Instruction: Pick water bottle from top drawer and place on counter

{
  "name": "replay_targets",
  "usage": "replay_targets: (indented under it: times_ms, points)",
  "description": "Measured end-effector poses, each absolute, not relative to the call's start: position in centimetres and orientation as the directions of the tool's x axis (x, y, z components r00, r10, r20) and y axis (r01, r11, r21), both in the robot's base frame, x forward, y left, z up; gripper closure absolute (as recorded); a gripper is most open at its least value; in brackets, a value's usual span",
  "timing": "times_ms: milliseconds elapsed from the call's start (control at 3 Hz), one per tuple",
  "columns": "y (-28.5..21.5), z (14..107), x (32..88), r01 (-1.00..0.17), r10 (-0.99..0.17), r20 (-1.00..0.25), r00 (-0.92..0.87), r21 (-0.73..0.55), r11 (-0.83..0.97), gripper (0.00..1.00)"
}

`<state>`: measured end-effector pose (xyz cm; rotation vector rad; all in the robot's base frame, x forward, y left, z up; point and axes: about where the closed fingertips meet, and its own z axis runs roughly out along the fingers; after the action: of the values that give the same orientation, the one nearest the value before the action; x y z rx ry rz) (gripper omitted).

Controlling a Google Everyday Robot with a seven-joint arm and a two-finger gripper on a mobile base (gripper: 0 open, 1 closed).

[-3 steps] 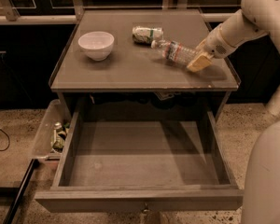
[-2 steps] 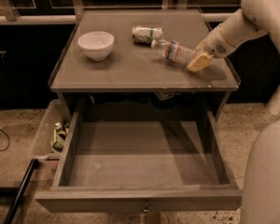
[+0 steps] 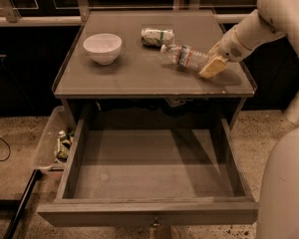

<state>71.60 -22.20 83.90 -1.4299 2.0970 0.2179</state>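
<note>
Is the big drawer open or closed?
Open. The top drawer is pulled out, its bare bottom showing. The tool is over the counter, at the water bottle.

Glossy counter (image 3: 139,76) beneath tool (image 3: 210,66), plastic water bottle (image 3: 187,58)

white bowl (image 3: 103,47), white-and-green packet (image 3: 157,36) on its side — clear bin (image 3: 49,142) of small items, lower left

The white arm (image 3: 259,26) is seen entering from the upper right, extended downward and to the left. The gripper (image 3: 213,66) is positioned low over the right side of the desk (image 3: 139,73), angled down and leftward. A rounded white body section (image 3: 289,183) is noted at lower right.
</note>
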Motion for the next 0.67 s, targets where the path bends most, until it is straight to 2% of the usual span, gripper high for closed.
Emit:
replay_targets:
  times_ms: [333,667]
  points:
    - [-22.2,83.9,71.6,-0.893,-0.797,-0.549,-0.253,-0.185,0.41,0.12]
    - [-22.19,83.89,71.61,-0.893,-0.797,-0.549,-0.253,-0.185,0.41,0.0]
